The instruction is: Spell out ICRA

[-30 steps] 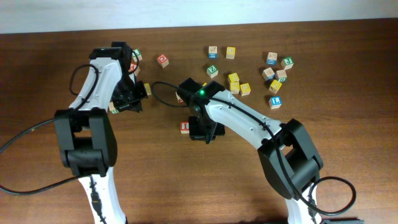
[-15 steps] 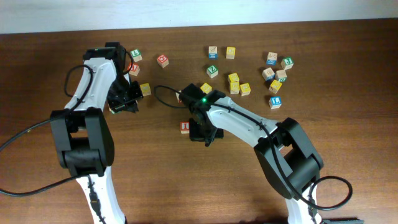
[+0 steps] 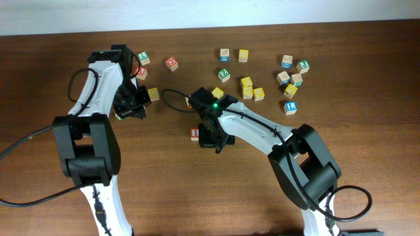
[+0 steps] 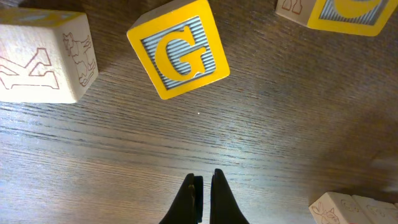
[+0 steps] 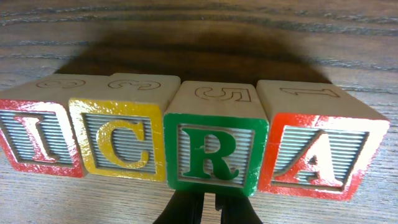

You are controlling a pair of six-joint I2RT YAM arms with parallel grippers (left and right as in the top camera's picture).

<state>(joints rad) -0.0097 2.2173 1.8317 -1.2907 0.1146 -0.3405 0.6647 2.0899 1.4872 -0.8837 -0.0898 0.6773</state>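
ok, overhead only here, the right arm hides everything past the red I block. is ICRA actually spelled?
Observer: Yes. The right wrist view shows four blocks side by side: red I block, yellow C block, green R block, red A block.
Operator: Is that end effector holding any of them?
Observer: No. The right end effector is shut and empty, just in front of the R block, which sits slightly nearer the camera than its neighbours.
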